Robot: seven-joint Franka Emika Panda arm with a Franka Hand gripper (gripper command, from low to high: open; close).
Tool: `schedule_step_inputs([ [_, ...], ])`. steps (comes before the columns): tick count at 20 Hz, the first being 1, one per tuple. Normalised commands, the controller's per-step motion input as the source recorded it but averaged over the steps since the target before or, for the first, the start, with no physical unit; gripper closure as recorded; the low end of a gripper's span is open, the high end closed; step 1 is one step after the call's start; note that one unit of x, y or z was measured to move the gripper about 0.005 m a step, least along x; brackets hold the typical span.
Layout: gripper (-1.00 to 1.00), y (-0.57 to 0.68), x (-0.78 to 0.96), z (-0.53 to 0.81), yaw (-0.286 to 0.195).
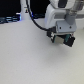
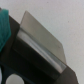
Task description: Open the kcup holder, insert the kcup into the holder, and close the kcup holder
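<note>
Arm low over the white surface (image 1: 25, 60)

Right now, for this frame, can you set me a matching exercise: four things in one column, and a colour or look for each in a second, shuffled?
Things:
1. gripper's fingers
2. gripper
3. finger pad
4. table

Looks:
A. black and boxy
B. bright green
C. white and flat, filling the lower part of the exterior view
D. pale rectangle set in a black face

Pairs: 1-B, 2-A, 3-D, 4-C.
</note>
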Motion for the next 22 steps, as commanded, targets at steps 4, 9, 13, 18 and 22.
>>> schedule_step_inputs([
  [4,-1.00,0.55,-0.35,-0.04,0.082],
  [9,-1.00,0.56,-0.34,-0.03,0.083],
  [13,-1.00,0.53,-0.33,-0.01,0.085],
  [18,-1.00,0.48,-0.47,0.00,0.097],
  [22,-1.00,0.41,-0.53,0.01,0.062],
])
